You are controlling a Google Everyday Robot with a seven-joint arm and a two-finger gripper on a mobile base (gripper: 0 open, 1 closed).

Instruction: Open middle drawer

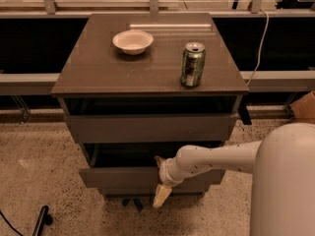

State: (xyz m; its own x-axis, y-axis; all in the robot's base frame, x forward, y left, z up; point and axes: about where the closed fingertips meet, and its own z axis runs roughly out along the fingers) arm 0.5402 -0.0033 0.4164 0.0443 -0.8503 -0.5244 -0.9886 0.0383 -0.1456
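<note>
Jaws of the gripper are spread across the middle drawer front, partly pulled out; more straight pulling seems needed.

One end effector. Two dark grey-brown flat drawer fronts, one behind it, one above. Higher still: one brown table, one white round bowl, one green metal can.
</note>
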